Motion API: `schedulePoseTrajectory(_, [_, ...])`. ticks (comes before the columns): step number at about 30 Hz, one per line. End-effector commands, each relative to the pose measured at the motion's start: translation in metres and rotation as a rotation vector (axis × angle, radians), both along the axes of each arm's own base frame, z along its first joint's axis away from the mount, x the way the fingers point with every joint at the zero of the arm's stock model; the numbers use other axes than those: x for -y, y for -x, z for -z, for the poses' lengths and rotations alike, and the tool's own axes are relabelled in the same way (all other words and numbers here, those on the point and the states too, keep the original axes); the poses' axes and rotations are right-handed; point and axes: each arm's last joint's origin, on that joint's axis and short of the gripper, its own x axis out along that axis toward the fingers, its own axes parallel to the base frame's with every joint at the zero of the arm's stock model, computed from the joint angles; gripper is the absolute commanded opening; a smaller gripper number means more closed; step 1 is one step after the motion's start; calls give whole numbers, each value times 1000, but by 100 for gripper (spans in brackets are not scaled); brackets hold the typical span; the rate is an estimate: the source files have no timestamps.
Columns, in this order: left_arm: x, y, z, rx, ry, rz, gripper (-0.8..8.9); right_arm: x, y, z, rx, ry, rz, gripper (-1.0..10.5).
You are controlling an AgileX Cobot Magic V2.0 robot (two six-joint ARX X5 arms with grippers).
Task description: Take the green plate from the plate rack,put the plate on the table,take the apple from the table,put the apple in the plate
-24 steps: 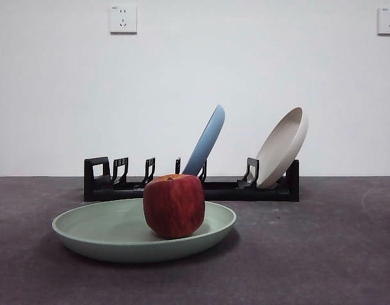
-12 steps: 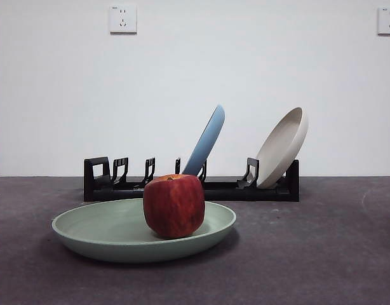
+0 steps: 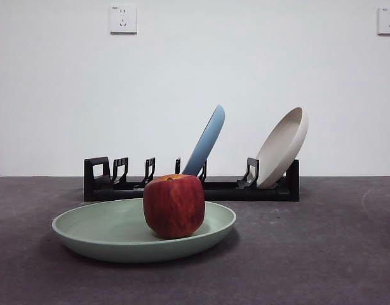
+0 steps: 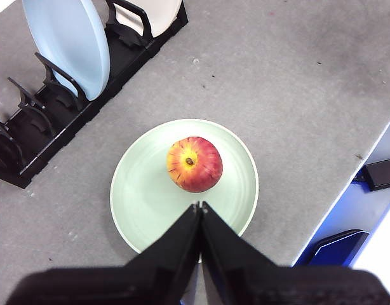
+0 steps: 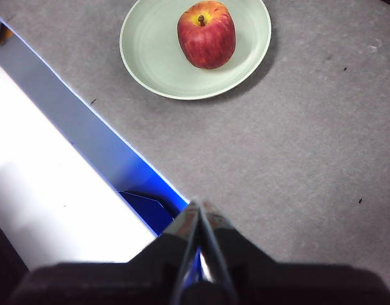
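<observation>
Left gripper (image 4: 199, 206) and right gripper (image 5: 197, 204) are held closed, empty. Apple (image 3: 174, 205) is seated in green plate (image 3: 119, 244), rack (image 3: 192, 184) at 12 o'clock. Apple judged firm, smooth; flanks preferred if regripped.

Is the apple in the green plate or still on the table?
In the plate. The apple sits upright inside the green plate, stem up, with no tool touching it.

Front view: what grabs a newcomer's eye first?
The red apple sitting in the green plate, which lies flat on the table in the foreground. Behind them, the black plate rack holds a light blue plate and a cream plate, both leaning in their slots.
</observation>
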Motion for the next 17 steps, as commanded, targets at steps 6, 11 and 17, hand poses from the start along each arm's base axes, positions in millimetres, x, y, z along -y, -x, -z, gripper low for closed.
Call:
schedulePoseTrajectory(6, [-1, -1, -1, 37, -25, -11, -4, 0, 0, 0, -1, -6, 6, 1])
schedulePoseTrajectory(11, [-2, -2, -1, 83, -53, -65, -4, 0, 0, 0, -1, -6, 6, 1])
schedulePoseTrajectory(17, [-5, -6, -3, 105, -60, -95, -4, 0, 0, 0, -2, -6, 6, 1])
